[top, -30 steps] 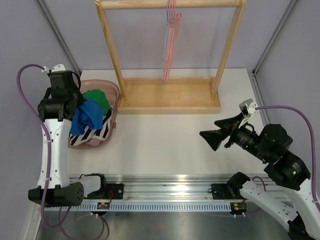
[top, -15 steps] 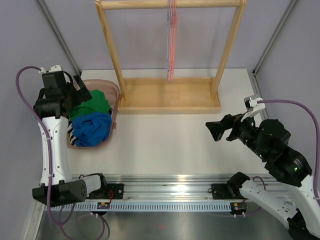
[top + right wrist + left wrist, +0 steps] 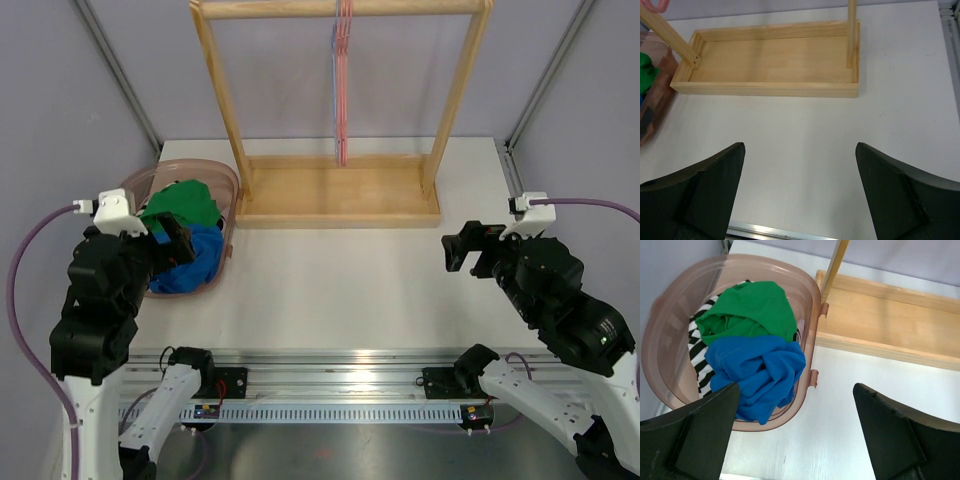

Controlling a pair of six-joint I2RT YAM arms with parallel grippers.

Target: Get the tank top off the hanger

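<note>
Left arm pulled back toward near edge, right arm moved outward to the right since a second ago; left gripper (image 3: 796, 390) now wide, empty; right gripper (image 3: 800, 147) wide, empty. Wooden rack (image 3: 340, 192): top cut off. Pink basket (image 3: 813, 305): blue tank top (image 3: 760, 370) crumpled inside, straps indistinguishable; striped garment (image 3: 697, 345) mostly buried. Hangers (image 3: 343, 80) bare, edge-on, count unclear.

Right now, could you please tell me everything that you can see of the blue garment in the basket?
The blue garment is a plain, bright blue piece of soft cloth, crumpled into a heap, so its shape cannot be read. It lies inside the pink translucent basket, against the wall nearest the left arm. It touches the green garment beside it and covers part of a striped cloth. The open left pincer does not hold it.
</note>
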